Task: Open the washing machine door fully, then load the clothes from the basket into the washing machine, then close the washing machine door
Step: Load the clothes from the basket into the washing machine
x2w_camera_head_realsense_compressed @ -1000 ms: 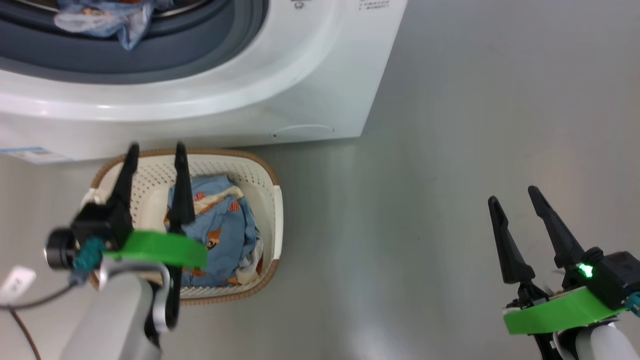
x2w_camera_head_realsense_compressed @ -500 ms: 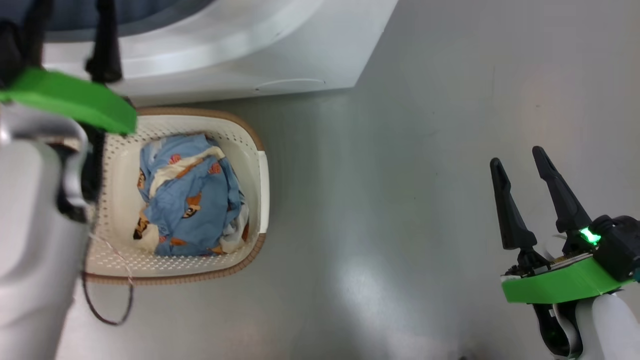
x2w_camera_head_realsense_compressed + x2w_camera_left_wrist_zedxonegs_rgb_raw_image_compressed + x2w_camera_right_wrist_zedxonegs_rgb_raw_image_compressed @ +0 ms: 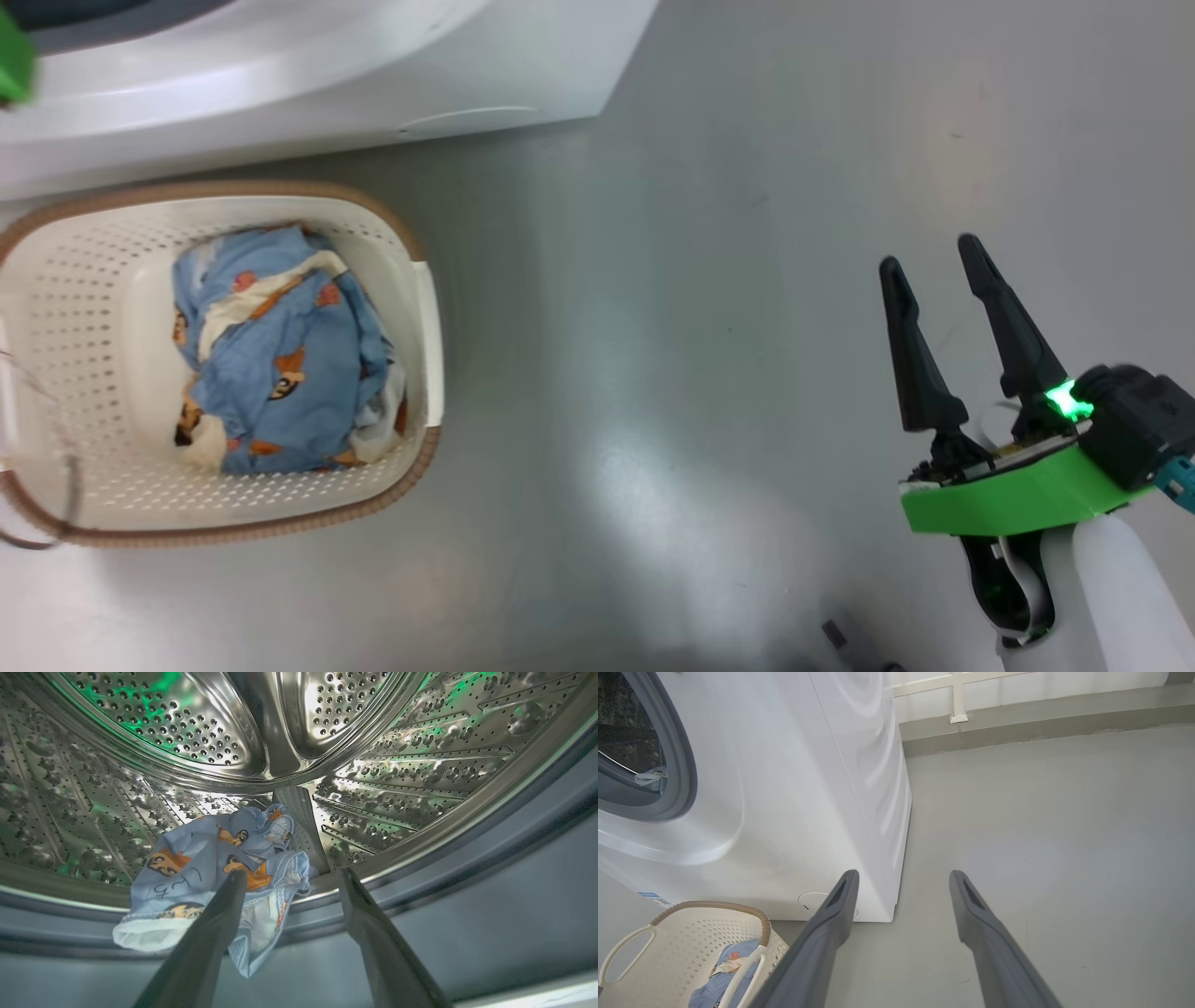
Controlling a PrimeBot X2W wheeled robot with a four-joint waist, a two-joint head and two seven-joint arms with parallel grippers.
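Note:
The cream basket [image 3: 84, 308] stands on the floor before the white washing machine [image 3: 280, 84]. Light blue bear-print clothes [image 3: 280, 373] lie bunched inside it. In the left wrist view another blue garment [image 3: 196, 868] hangs over the steel drum's [image 3: 397, 765] front lip onto the grey gasket [image 3: 467, 905]. My left gripper [image 3: 293, 873] is open at the drum mouth, just in front of that garment, with nothing between its fingers. Well to the right of the basket, my right gripper [image 3: 931, 254] is open and empty over bare floor. The washing machine door is out of view.
Grey floor [image 3: 700, 327] stretches wide to the right of the machine. In the right wrist view a wall base with a white rail [image 3: 957, 700] runs behind the machine [image 3: 784, 812]. A thin cable [image 3: 56, 439] loops over the basket's left end.
The head camera has shifted. My left arm has moved from above the basket and left the head view, toward the drum. The right gripper has moved slightly, still open.

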